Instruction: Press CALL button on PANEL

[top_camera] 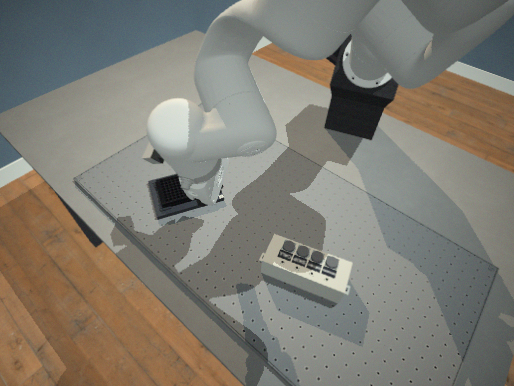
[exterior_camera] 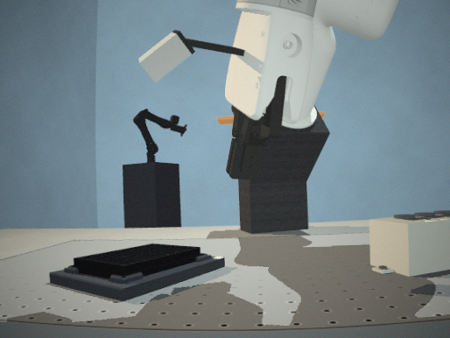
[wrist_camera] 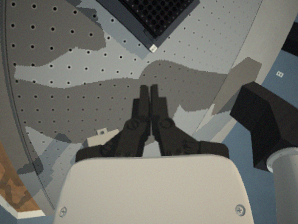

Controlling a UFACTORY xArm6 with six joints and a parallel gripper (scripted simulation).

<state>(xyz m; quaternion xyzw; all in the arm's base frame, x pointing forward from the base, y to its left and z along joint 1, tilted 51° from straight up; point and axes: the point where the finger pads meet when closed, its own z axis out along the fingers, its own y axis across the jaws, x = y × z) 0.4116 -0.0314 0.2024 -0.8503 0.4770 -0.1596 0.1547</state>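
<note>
The button box [top_camera: 306, 270] sits on the perforated tabletop [top_camera: 410, 300], its four round buttons [top_camera: 310, 252] in a row along the top; none of its lamps shows lit. Well apart from it, the black well plate [exterior_camera: 137, 258] rests on its dark holder [exterior_camera: 131, 280]. The end effector [wrist_camera: 149, 96] hangs above the tabletop near the plate, fingers pressed together, gripping nothing.

No text can be read anywhere. The PANEL [top_camera: 300, 280] carries four small dark label strips [top_camera: 300, 260] beside its buttons, but their print is too small and blurred to make out. The 96-well plate [top_camera: 170, 192] shows no legible marking.
</note>
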